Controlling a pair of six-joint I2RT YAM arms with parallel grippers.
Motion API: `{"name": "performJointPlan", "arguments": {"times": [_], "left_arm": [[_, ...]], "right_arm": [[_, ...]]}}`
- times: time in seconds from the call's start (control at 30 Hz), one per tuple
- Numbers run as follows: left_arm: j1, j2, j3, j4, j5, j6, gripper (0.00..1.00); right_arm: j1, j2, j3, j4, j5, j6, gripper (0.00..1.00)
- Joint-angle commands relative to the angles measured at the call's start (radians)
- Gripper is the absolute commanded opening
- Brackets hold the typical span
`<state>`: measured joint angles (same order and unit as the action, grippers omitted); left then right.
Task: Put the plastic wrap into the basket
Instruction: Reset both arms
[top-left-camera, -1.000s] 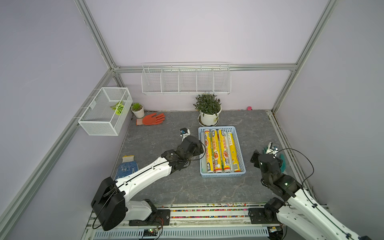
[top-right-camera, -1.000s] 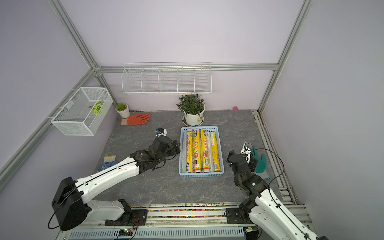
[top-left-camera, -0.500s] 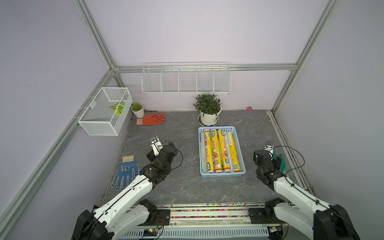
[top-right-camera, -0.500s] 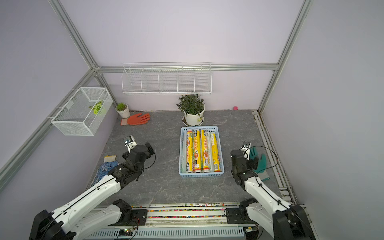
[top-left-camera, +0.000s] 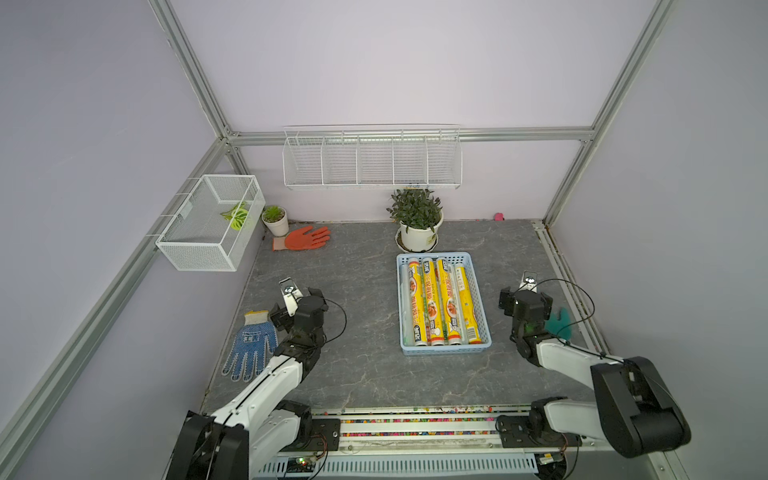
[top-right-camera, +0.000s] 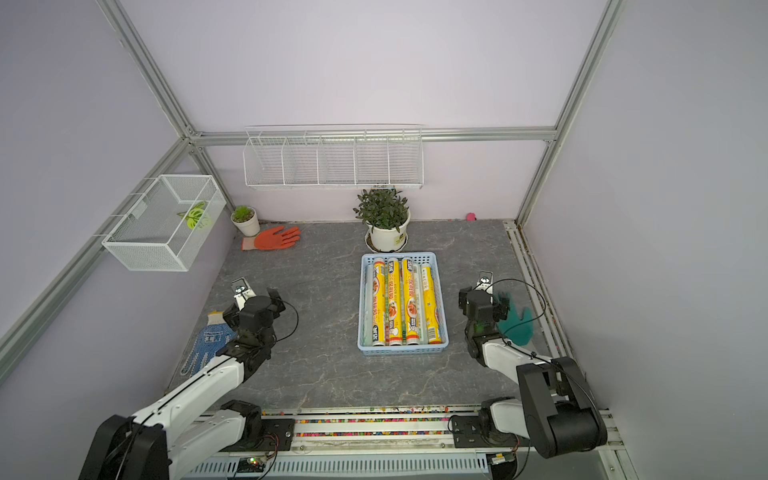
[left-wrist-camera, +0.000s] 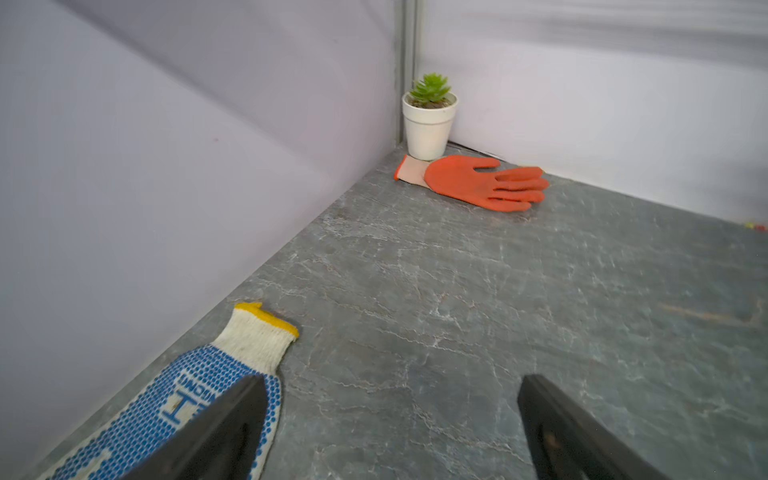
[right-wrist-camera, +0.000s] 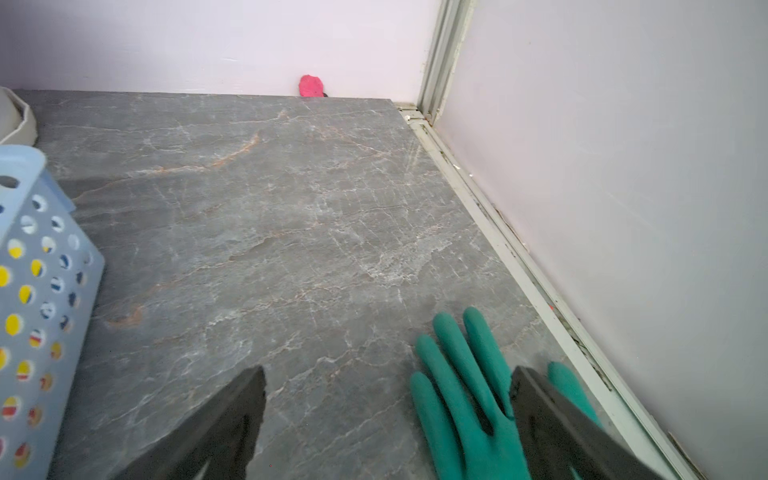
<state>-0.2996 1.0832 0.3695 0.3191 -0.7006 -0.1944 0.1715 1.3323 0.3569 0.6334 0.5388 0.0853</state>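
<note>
The light blue basket (top-left-camera: 444, 351) (top-right-camera: 402, 350) stands mid-table in both top views, with several rolls of plastic wrap (top-left-camera: 430, 305) (top-right-camera: 392, 305) lying lengthwise side by side in it, mostly yellow-orange, some silvery. My left gripper (top-left-camera: 297, 305) (left-wrist-camera: 391, 380) is open and empty, well left of the basket, one finger over a blue-dotted glove. My right gripper (top-left-camera: 524, 297) (right-wrist-camera: 387, 372) is open and empty to the right of the basket, over a green glove. The basket's perforated wall (right-wrist-camera: 37, 291) shows in the right wrist view, yellow visible through its holes.
A blue-dotted glove (top-left-camera: 249, 349) (left-wrist-camera: 166, 407) lies by the left wall and a green glove (top-right-camera: 515, 322) (right-wrist-camera: 465, 395) by the right wall. At the back are an orange glove (top-left-camera: 305, 237), a small pot (top-left-camera: 275, 220), a potted plant (top-left-camera: 417, 224), a wire rack (top-left-camera: 372, 160) and a mesh box (top-left-camera: 208, 224).
My left arm has pulled back from the basket's left side toward the left front, beside the blue-dotted glove, and its jaws stand wide. The right arm has come down and moved slightly toward the back of the table.
</note>
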Motion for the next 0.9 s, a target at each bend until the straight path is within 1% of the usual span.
{"name": "performJointPlan", "arguments": {"times": [0.0,0.1,0.13,0.2,0.27,0.3,0.4,0.5,0.57,0.6,0.63,0.67,0.73,0.83,0.87], "left_arm": [[0.025,0.098,-0.026,0.285,0.13,0.165,1.0],[0.035,0.189,-0.042,0.423,0.198,0.207,1.0],[0.041,0.216,-0.041,0.454,0.231,0.217,1.0],[0.057,0.278,-0.03,0.505,0.281,0.246,1.0],[0.064,0.303,-0.012,0.507,0.286,0.27,1.0],[0.079,0.313,-0.02,0.539,0.302,0.278,1.0],[0.146,0.383,-0.065,0.701,0.344,0.237,1.0],[0.228,0.381,-0.064,0.653,0.445,0.152,1.0],[0.261,0.463,-0.076,0.781,0.438,0.132,1.0],[0.267,0.463,-0.064,0.754,0.448,0.128,1.0],[0.268,0.435,-0.03,0.64,0.436,0.105,1.0],[0.271,0.419,-0.008,0.567,0.438,0.092,1.0],[0.273,0.444,-0.029,0.656,0.438,0.104,1.0],[0.273,0.424,-0.012,0.595,0.438,0.095,1.0],[0.274,0.428,-0.017,0.606,0.436,0.098,1.0]], "right_arm": [[-0.009,0.057,0.012,0.137,-0.05,-0.042,0.97],[-0.013,0.177,-0.012,0.308,-0.065,-0.064,0.97],[-0.013,0.203,-0.017,0.336,-0.064,-0.068,0.97],[-0.013,0.226,-0.019,0.363,-0.082,-0.078,0.98],[-0.013,0.221,-0.012,0.339,-0.083,-0.074,0.98],[-0.013,0.217,-0.006,0.324,-0.084,-0.07,0.98],[-0.018,0.218,0.003,0.308,-0.091,-0.067,0.98],[-0.027,0.217,0.011,0.288,-0.104,-0.061,0.99],[-0.031,0.216,0.014,0.281,-0.109,-0.056,0.99],[-0.031,0.216,0.015,0.28,-0.109,-0.056,0.99],[-0.031,0.217,0.014,0.282,-0.109,-0.055,0.99],[-0.032,0.216,0.014,0.281,-0.109,-0.056,0.99],[-0.032,0.216,0.014,0.28,-0.109,-0.056,0.99],[-0.032,0.216,0.015,0.28,-0.11,-0.056,0.99],[-0.032,0.217,0.015,0.279,-0.109,-0.056,0.99]]}}
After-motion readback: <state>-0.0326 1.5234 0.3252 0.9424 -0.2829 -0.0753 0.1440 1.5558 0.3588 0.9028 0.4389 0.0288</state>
